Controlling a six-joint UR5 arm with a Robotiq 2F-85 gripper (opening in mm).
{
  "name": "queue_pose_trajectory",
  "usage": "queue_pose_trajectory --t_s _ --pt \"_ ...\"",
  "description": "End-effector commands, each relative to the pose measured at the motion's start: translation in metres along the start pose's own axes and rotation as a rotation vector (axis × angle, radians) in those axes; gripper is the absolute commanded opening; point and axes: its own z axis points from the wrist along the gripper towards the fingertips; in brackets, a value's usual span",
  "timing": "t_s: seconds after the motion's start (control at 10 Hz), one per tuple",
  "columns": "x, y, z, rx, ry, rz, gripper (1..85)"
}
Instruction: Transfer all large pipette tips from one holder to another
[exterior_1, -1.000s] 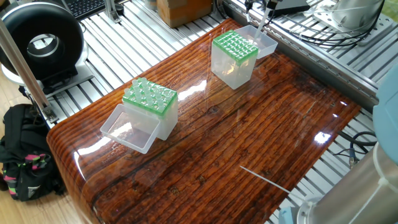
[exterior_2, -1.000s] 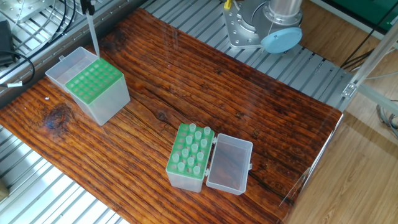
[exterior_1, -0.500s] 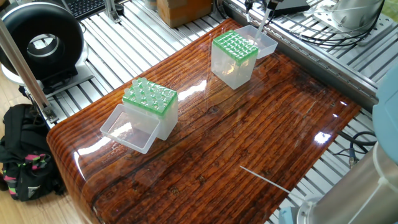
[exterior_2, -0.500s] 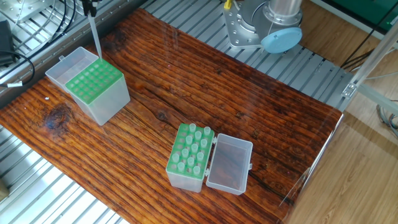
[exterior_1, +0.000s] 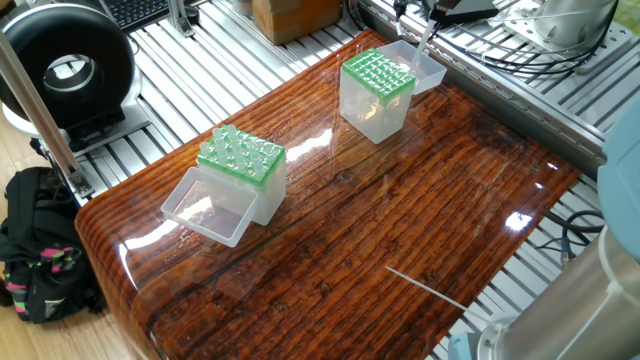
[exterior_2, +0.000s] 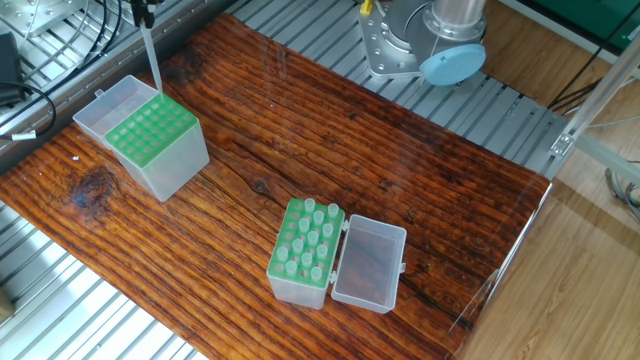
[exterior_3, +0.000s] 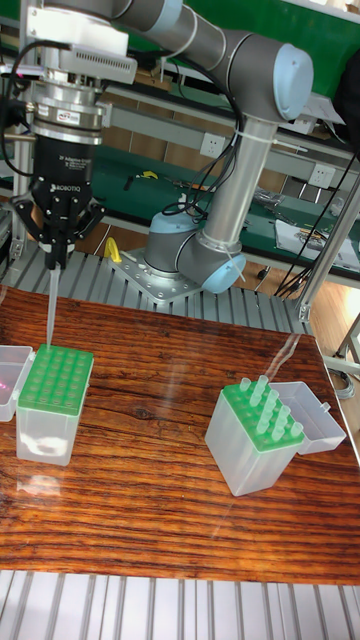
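My gripper (exterior_3: 52, 255) is shut on one large pipette tip (exterior_3: 50, 305), a long translucent tube hanging straight down. Its lower end is at the back row of an otherwise empty green-topped holder (exterior_3: 55, 400), and I cannot tell whether it is inside a hole. The other fixed view shows this tip (exterior_2: 151, 60) over the rear corner of the same holder (exterior_2: 155, 140), with the gripper (exterior_2: 146, 12) at the frame's top. Several more tips stand in a second green-topped holder (exterior_2: 305, 250), also visible as the holder (exterior_3: 262, 430) at the right and the holder (exterior_1: 240, 160).
Both holders have clear lids folded open beside them, one lid (exterior_2: 368, 265) and the other lid (exterior_2: 108, 105). The arm's base (exterior_2: 430, 40) stands at the table's far side. A black round device (exterior_1: 65, 65), a cardboard box (exterior_1: 295, 15) and a backpack (exterior_1: 35, 245) lie off the table.
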Motion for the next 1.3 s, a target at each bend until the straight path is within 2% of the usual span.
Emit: queue_pose_trajectory --t_s 0.0,0.4,1.2 --pt "-0.005 -0.002 0.004 -0.005 -0.017 -0.006 1.0" --pt "-0.01 -0.004 0.011 -0.018 -0.026 0.0 1.0" --pt "-0.021 -0.009 0.019 -0.009 -0.025 -0.008 2.0"
